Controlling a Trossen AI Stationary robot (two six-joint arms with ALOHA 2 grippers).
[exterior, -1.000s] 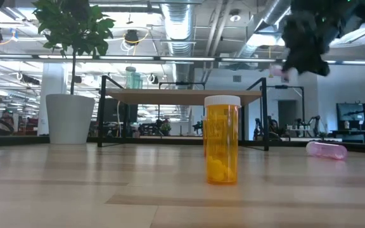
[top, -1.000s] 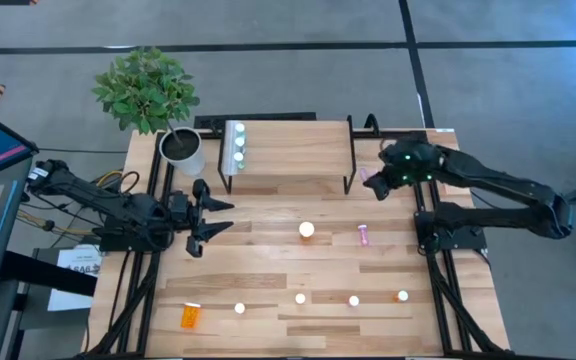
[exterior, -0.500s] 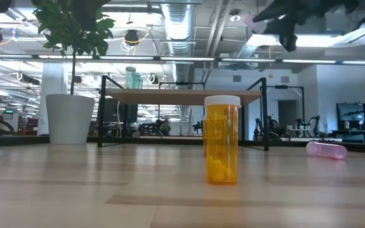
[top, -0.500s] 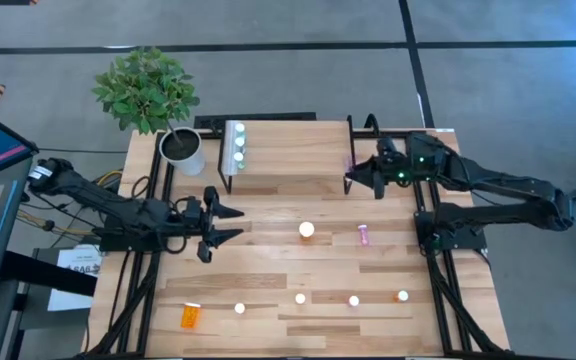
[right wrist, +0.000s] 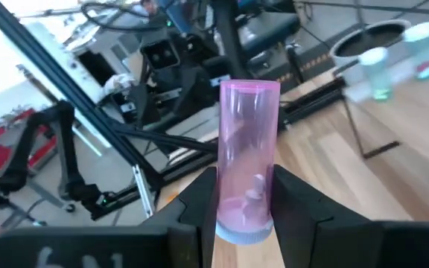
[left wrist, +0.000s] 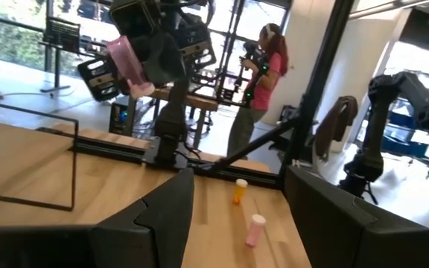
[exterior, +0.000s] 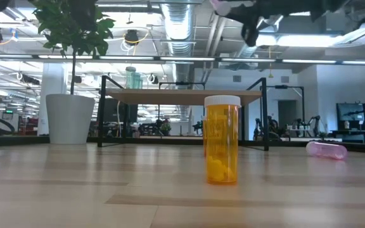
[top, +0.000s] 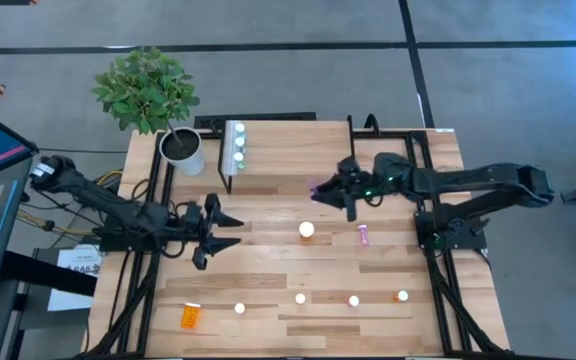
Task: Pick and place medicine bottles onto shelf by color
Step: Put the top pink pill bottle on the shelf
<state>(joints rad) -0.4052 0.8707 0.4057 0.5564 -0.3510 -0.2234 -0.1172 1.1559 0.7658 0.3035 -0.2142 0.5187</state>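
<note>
My right gripper [top: 333, 190] is shut on a pink bottle [top: 315, 187], high above the table just in front of the shelf [top: 293, 150]; the low view catches the bottle [exterior: 224, 6] at its top edge. The light-wood shelf [exterior: 185, 97] stands on black legs. Teal bottles [top: 237, 145] stand upright at its left end. My left gripper [top: 220, 231] hovers open over the table's left half. An upright orange bottle [top: 307, 230] and a pink one lying on its side [top: 363, 235] rest mid-table. My right gripper pinches the pink bottle between its two fingers [right wrist: 199, 205] at the pale-ringed end [right wrist: 243, 227]. The fingers reach roughly level from the table's right, and the clear pink body [right wrist: 249, 141] stands up from their tips. The bottle is lifted clear of table and shelf.
A white plant pot [top: 182, 150] stands left of the shelf. Several small bottles [top: 300, 298] stand in a row near the table's near edge, and a larger orange one [top: 190, 316] lies at the near-left corner. A person [left wrist: 263, 74] stands beyond the table.
My right gripper has carried the pink bottle from beside the shelf's right end toward the table's left, turning so that its fingers point left, and now stands in front of the shelf. My left gripper has shifted a little toward the table's right, staying open.
</note>
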